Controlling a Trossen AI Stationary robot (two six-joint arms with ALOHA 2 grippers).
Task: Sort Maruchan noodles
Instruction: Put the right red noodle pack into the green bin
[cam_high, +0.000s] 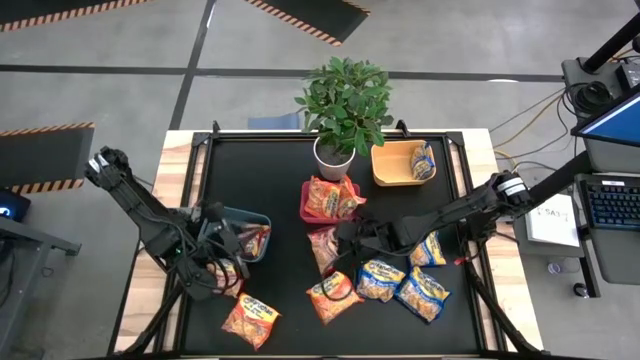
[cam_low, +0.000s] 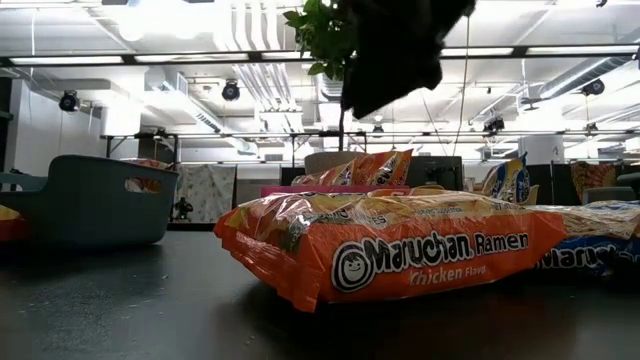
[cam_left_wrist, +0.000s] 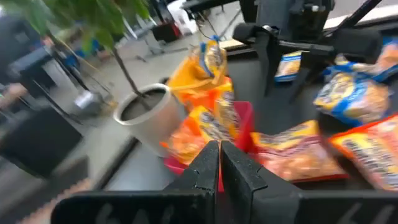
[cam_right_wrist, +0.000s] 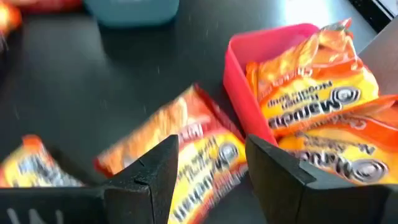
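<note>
Several Maruchan noodles packets lie on the black table: orange ones (cam_high: 333, 295) (cam_high: 250, 320) at the front and blue-and-yellow ones (cam_high: 423, 293) (cam_high: 380, 280) to their right. In the low view, one orange packet (cam_low: 400, 250) fills the foreground. My right gripper (cam_high: 345, 235) (cam_right_wrist: 211, 162) hangs open just above another orange packet (cam_right_wrist: 199, 149) beside the red bin (cam_right_wrist: 239, 74), holding nothing. That bin holds orange packets (cam_right_wrist: 323, 87). The orange bin (cam_high: 385, 175) holds a blue-and-yellow packet (cam_high: 422, 160). My left gripper (cam_high: 232, 245) (cam_left_wrist: 219, 168) is shut and empty, over the grey-blue bin (cam_high: 262, 222).
A potted plant (cam_high: 340, 100) in a white pot stands at the back middle of the table, just behind the red bin. The table's wooden edges (cam_high: 178, 150) run along both sides. A laptop (cam_high: 610, 200) sits off the table to the right.
</note>
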